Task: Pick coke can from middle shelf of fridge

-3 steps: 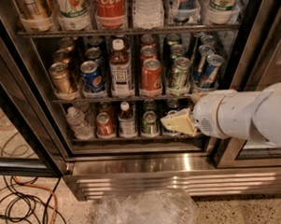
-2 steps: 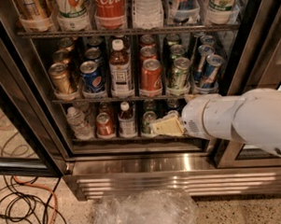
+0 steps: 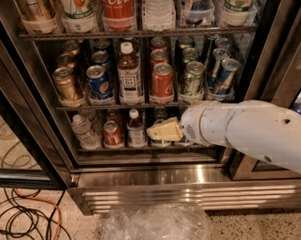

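The fridge [image 3: 158, 184] stands open before me, with a black frame and ribbed steel base. The middle shelf [image 3: 140, 104] holds rows of cans. The coke can [image 3: 162, 82] is red with a silver top and stands at the front of its lane, right of a white-capped tea bottle [image 3: 130, 76]. A blue Pepsi can [image 3: 98, 83] and a gold can [image 3: 67, 84] stand to the left, a green can [image 3: 193, 79] to the right. My gripper [image 3: 160, 131] has cream fingers pointing left and sits in front of the lower shelf, just below the coke can. The white arm [image 3: 251, 132] reaches in from the right.
The top rack holds big bottles, among them a red-labelled Coca-Cola bottle [image 3: 118, 8]. The lower shelf has a clear water bottle [image 3: 83, 129], a small red can [image 3: 112, 133] and a small bottle [image 3: 136, 127]. Cables [image 3: 25, 222] lie on the floor at left. Crumpled clear plastic [image 3: 155, 226] lies below the base.
My gripper and arm have moved left along the lower shelf, from the right side to just below the coke can. The cans have not moved.
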Motion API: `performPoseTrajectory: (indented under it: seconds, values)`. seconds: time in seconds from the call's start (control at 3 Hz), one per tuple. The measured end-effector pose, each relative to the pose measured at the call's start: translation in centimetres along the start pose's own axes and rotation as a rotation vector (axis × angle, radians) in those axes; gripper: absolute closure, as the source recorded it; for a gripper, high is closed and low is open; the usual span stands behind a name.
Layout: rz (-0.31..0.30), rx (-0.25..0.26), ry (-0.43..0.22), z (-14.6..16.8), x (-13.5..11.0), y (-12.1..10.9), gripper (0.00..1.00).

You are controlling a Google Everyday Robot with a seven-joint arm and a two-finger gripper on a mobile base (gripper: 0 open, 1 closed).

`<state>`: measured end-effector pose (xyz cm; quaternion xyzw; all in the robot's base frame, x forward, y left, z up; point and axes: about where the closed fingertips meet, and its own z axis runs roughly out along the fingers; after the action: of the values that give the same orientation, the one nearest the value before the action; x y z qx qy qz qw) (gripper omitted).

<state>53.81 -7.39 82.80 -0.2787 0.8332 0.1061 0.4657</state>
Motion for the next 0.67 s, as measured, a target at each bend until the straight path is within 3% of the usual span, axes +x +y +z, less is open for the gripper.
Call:
performPoseTrajectory:
  seconds: [0.67]
  values:
    - [0.027,0.002,0.015,-0.80,0.79,0.22,0.01]
